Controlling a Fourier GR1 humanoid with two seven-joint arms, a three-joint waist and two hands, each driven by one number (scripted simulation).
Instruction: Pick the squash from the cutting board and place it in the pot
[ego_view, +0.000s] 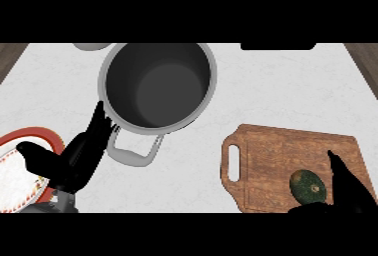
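— Where does the squash (308, 186) lie?
— On the cutting board (284, 150), near its lower right corner. The right hand (348, 185) is just beside it, fingers straight.
— And the pot (159, 85)?
— Well apart, up and to the left on the white desk (295, 85), one handle pointing toward the view's lower edge.
— The left hand (74, 160)?
— At the lower left, fingers straight and pointing up, partly over a red-rimmed plate (33, 134).

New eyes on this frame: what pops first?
The big grey pot, top centre, empty and dark inside. Next, the dark green squash on the wooden cutting board at lower right, with the right hand open beside it. The left hand rests open by a red-rimmed plate at left.
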